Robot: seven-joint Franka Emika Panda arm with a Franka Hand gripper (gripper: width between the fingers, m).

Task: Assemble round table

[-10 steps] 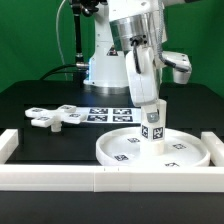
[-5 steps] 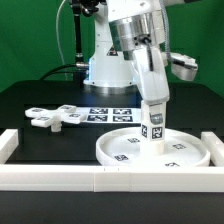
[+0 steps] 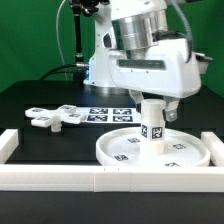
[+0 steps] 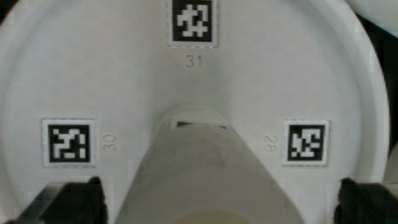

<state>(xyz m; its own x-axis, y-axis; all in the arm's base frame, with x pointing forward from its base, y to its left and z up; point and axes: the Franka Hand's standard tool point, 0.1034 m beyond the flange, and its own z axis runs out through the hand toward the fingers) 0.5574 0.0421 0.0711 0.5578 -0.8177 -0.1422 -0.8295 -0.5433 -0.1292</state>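
Observation:
The white round disc (image 3: 112,152) lies flat near the front wall, tags up. The short post (image 3: 152,126) stands upright at its middle. My gripper (image 3: 153,103) is over the post's top, one finger on each side. In the wrist view the post (image 4: 222,165) rises toward the camera from the disc (image 4: 107,70). The gripper (image 4: 222,207) straddles it, and a pale gap shows between each dark finger (image 4: 75,205) and the post, so it is open. The four-armed cross foot (image 3: 55,117) stands on its short stem on the table at the exterior view's left.
A white straight-walled frame (image 3: 100,180) runs along the front and up both sides. The marker board (image 3: 105,113) lies flat behind the disc. The robot base (image 3: 105,65) stands at the back of the black table.
My hand has turned less than a quarter turn around the post, its broad side now facing the exterior camera. The post's tags face as before; post and disc have not moved.

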